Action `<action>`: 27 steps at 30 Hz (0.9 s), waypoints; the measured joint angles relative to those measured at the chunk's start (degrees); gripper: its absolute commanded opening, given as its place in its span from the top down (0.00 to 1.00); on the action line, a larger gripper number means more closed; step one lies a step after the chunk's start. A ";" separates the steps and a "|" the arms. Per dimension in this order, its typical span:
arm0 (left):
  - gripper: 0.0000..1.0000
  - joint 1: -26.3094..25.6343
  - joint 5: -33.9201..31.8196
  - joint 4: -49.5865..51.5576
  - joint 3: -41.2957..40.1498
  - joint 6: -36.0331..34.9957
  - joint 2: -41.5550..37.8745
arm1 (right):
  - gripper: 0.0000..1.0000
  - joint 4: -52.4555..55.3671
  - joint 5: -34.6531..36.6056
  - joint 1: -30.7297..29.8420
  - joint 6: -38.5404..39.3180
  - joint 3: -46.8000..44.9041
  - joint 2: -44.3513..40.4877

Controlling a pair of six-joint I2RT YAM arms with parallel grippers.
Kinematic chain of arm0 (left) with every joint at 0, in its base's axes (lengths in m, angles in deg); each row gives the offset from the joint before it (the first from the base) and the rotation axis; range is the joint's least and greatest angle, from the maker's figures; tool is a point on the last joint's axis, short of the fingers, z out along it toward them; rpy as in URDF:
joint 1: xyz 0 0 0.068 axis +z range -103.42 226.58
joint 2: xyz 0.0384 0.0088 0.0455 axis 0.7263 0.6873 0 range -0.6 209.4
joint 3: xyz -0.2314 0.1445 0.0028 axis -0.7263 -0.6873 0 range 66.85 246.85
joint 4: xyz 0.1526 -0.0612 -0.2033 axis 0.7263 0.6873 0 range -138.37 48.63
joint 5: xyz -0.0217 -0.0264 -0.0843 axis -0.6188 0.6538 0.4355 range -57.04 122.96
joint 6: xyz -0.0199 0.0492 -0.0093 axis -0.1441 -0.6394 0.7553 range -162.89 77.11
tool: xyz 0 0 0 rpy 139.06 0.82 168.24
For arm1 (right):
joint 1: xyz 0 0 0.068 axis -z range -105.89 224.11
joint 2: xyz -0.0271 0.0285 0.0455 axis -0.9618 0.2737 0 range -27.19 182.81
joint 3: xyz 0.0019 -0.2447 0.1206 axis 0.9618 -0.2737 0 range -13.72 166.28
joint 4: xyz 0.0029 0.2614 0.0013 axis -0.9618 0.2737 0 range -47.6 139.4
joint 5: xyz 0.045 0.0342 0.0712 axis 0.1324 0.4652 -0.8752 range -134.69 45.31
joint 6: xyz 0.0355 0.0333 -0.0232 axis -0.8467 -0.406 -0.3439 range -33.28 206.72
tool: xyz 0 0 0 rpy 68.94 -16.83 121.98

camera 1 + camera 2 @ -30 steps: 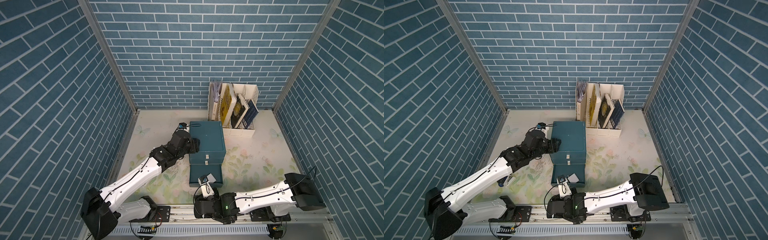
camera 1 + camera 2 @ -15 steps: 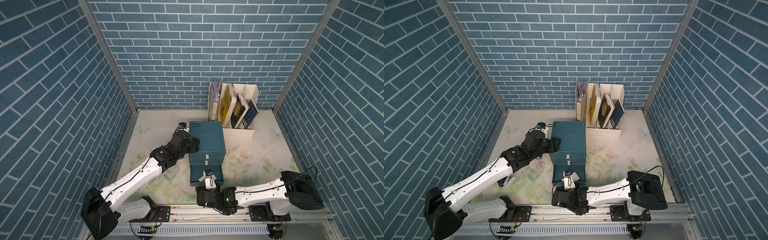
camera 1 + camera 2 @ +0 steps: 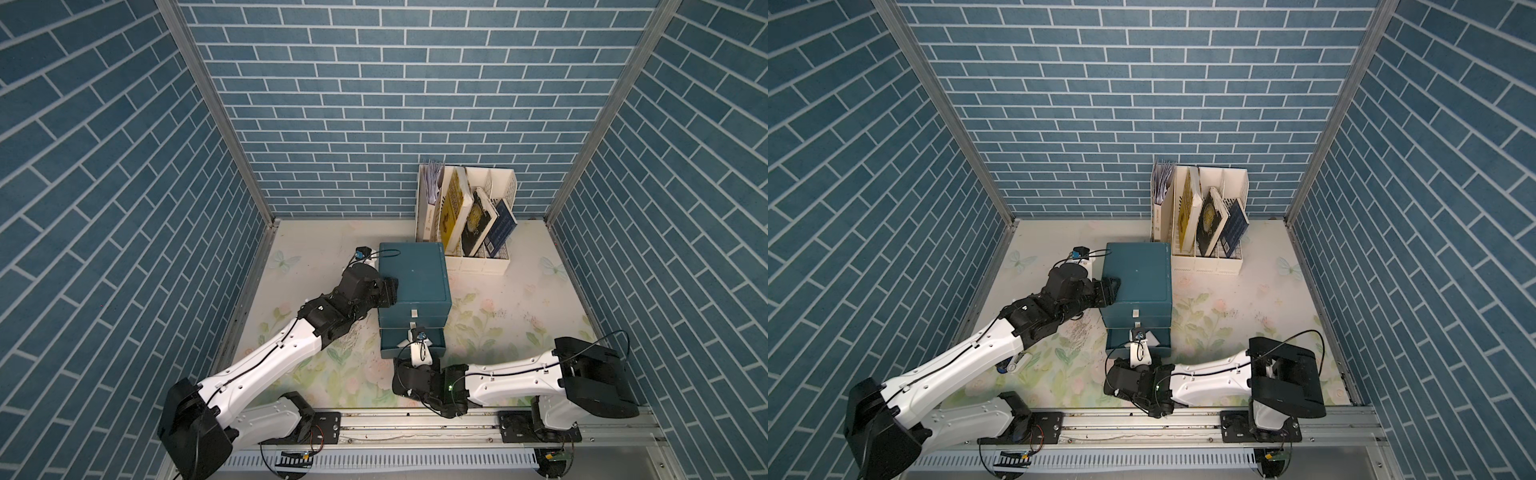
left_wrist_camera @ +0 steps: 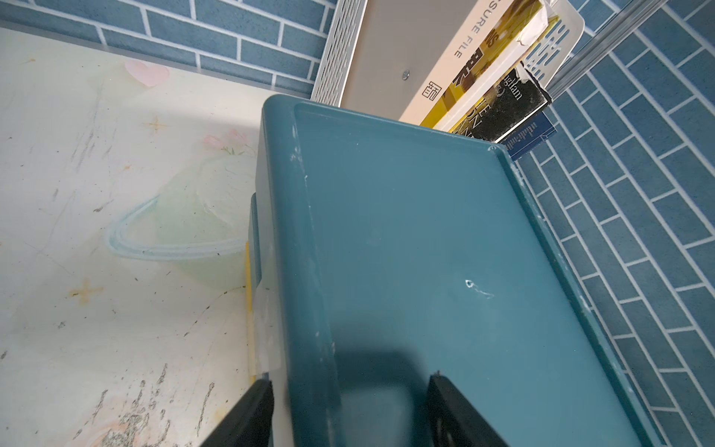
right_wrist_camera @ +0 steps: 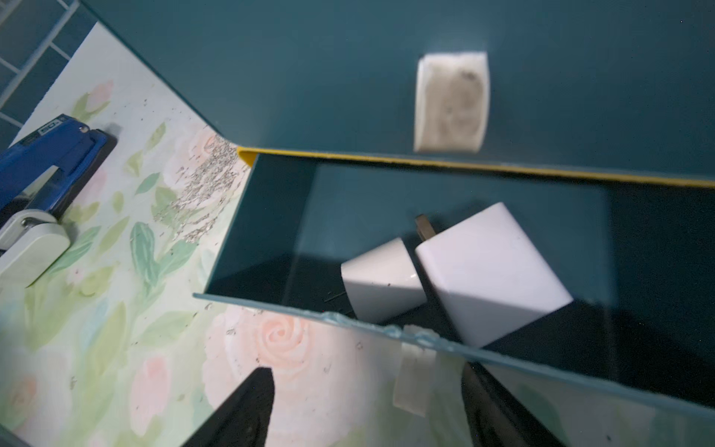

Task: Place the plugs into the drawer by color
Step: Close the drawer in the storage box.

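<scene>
White plugs [image 5: 487,271] are stowed; the right gripper [image 5: 367,387], open and empty, has pushed their drawer [image 5: 263,224] further shut. The left gripper [image 4: 350,383], open, straddles the cabinet's [image 3: 415,270] nine-o'clock edge.

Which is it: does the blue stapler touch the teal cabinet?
Apart. The right wrist view shows a strip of bare floral mat between the stapler and the cabinet.

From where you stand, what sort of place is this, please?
Likely a staged robot test cell, not a real office: brick-print panel walls, white robot arms on an aluminium rail, and desk props, a file rack and teal drawer cabinet.
</scene>
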 measured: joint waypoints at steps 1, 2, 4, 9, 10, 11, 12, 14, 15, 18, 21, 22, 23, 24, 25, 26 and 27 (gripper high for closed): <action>0.34 0.00 0.00 -0.07 -0.15 0.00 -0.20 | 0.20 -0.81 0.68 0.31 0.90 -0.04 0.15; 0.34 0.00 0.00 -0.13 -0.28 0.02 -0.33 | 0.20 -1.77 1.27 0.57 1.90 -0.17 0.22; 0.35 0.00 0.07 -0.50 -0.57 0.09 -0.46 | 0.20 -4.31 2.71 1.03 4.13 -0.81 0.24; 0.35 0.00 0.20 -1.44 -1.40 0.22 -0.92 | 0.20 -9.22 4.57 2.71 8.50 -2.03 1.42; 0.35 0.00 0.20 -1.73 -1.64 0.28 -1.03 | 0.19 -10.19 4.57 3.37 9.29 -2.21 1.88; 0.35 0.00 0.22 -1.90 -1.77 0.31 -1.11 | 0.19 -10.97 4.57 4.02 9.97 -2.36 2.34; 0.35 0.00 0.22 -2.03 -1.92 0.37 -1.22 | 0.19 -11.76 4.59 4.68 10.75 -2.54 2.71; 0.35 0.00 0.22 -2.16 -2.01 0.37 -1.31 | 0.19 -12.87 4.74 5.57 12.17 -2.82 3.15; 0.35 0.00 0.20 -2.21 -2.10 0.39 -1.36 | 0.19 -13.46 4.83 5.88 12.96 -2.91 3.23; 0.35 0.00 0.20 -2.34 -2.32 0.42 -1.55 | 0.19 -14.93 4.96 6.05 14.69 -2.91 3.23; 0.34 0.00 0.22 -2.23 -2.40 0.42 -1.77 | 0.19 -15.34 5.03 6.08 15.69 -2.91 3.19; 0.33 0.00 0.20 -2.16 -2.40 0.42 -1.81 | 0.19 -15.26 5.03 6.05 15.87 -2.93 3.02; 0.33 0.00 0.20 -2.14 -2.40 0.39 -1.81 | 0.18 -15.02 5.03 6.01 16.20 -2.95 2.69; 0.33 0.00 0.17 -2.01 -2.36 0.37 -1.84 | 0.18 -14.40 5.05 5.81 16.44 -2.97 1.97; 0.32 0.00 0.13 -1.73 -2.19 0.33 -1.84 | 0.18 -13.51 5.27 5.38 16.72 -2.97 0.79; 0.31 0.02 0.00 -1.22 -1.81 0.22 -1.77 | 0.17 -12.66 5.68 5.11 16.85 -2.97 -0.48; 0.30 0.00 -0.13 -0.26 -1.07 -0.09 -1.60 | 0.17 -11.63 6.27 4.68 16.90 -2.97 -2.23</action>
